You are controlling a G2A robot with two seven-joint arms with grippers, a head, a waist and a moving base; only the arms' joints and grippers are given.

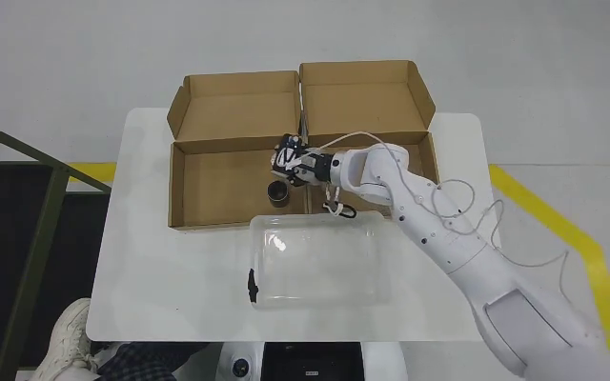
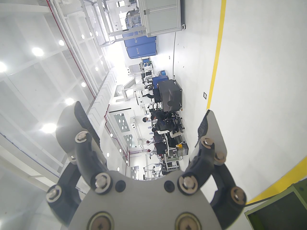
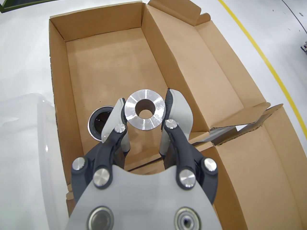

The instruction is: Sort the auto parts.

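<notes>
Early in the sort, by my read. One dark ring (image 1: 277, 193) sits on the floor of the left box (image 1: 214, 186), near its right wall. The right gripper (image 3: 146, 98) is clenched on a silver ring (image 3: 156, 118), one finger on each side of its rim, holding it flat-face-up above that same box, just beside the dark ring. Whether silver belongs with dark or in the right box (image 3: 251, 168) I can't tell; that box's visible floor is bare cardboard. The clear bin (image 1: 324, 271) at the table's (image 1: 162, 267) near edge has one small black piece (image 1: 252, 285) at its left wall, too small to identify. So I judge one part placed, one in hand and at least one to go. The left gripper (image 2: 144, 111) is released with nothing between its fingers, aimed out at the room rather than the table. On views: the right wrist view gives the grip detail, with the silver ring's bore and machined face and pads on both sides, and it looks down into the dark ring's hollow. The top view gives the layout: both boxes side by side with lids folded back, the bin in front of them, and the right arm crossing the right box to the left one.
</notes>
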